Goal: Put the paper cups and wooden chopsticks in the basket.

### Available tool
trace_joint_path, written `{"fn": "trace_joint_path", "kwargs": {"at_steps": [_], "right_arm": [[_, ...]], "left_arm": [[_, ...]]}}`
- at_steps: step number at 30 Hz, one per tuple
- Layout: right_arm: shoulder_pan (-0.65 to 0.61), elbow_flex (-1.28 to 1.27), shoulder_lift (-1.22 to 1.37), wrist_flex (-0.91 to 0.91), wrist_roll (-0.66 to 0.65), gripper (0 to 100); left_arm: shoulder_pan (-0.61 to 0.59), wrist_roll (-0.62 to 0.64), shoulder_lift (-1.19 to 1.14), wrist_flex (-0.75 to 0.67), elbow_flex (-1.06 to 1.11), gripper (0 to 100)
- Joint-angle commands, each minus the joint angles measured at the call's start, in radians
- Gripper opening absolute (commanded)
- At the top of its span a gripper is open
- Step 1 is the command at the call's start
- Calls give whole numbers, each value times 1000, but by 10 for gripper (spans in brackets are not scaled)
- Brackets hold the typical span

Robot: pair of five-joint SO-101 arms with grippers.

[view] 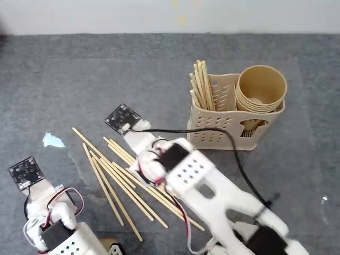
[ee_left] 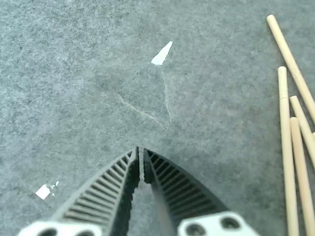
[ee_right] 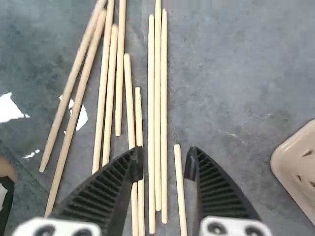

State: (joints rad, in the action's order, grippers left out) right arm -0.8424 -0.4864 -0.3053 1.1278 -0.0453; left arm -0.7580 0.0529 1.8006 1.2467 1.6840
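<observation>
Wooden chopsticks (ee_right: 156, 98), loose on the grey mat (ee_right: 236, 73), with the right gripper (ee_right: 164, 160) set over the near ends of the pile. Its jaws stand apart. In the right wrist view, three sticks lying tight side by side and a fourth set slightly off run through the gap, while two more pass under one finger (ee_right: 120, 177). The step in hand appears to be picking sticks from this pile.

To do it well, the gripper would best come down centred on the tight trio. The fingers would then close across the sticks' width and press them together rather than roll them apart. The stray fourth stick and the pair beneath the finger are likely to be nudged or pinned, so a small sideways correction before descent seems wise. A grip close to the ends may let the sticks droop. A hold nearer mid-length should carry steadier and make it easier to stand them on end.

Farther out, the basket (view: 223, 135) stands on the mat near the pile but not touching it. Its narrow compartment holds an upright bunch (view: 202, 85) of chopsticks and its wide one a stack of paper cups (view: 260, 90); the next load would go in beside that bunch. The left gripper (ee_left: 141, 153) hangs with its tips together over bare mat, beside the pile's edge and near a paper scrap (ee_left: 162, 53).
</observation>
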Motion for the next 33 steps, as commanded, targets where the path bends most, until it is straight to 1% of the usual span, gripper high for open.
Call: {"fn": "trace_joint_path", "kwargs": {"at_steps": [1, 3, 7, 10, 12, 16, 26, 28, 33], "right_arm": [[-8, 143, 125, -19, 3, 159], [-8, 199, 206, -18, 3, 167], [-8, 304, 360, -10, 2, 237], [-15, 381, 458, -12, -11, 229], [-33, 427, 515, -12, -34, 225], [-65, 499, 619, -18, -40, 223], [-61, 634, 834, -15, -40, 222], [-45, 651, 863, -15, -40, 200], [-8, 674, 901, -19, -41, 101]], "left_arm": [[5, -11, 11, -20, -7, 13], [5, -11, 11, -20, -7, 13], [5, -11, 11, -20, -7, 13], [5, -11, 11, -20, -7, 13], [5, -11, 11, -20, -7, 13], [5, -11, 11, -20, -7, 13], [5, -11, 11, -20, -7, 13], [5, -11, 11, -20, -7, 13], [5, -11, 11, -20, -7, 13]]}}
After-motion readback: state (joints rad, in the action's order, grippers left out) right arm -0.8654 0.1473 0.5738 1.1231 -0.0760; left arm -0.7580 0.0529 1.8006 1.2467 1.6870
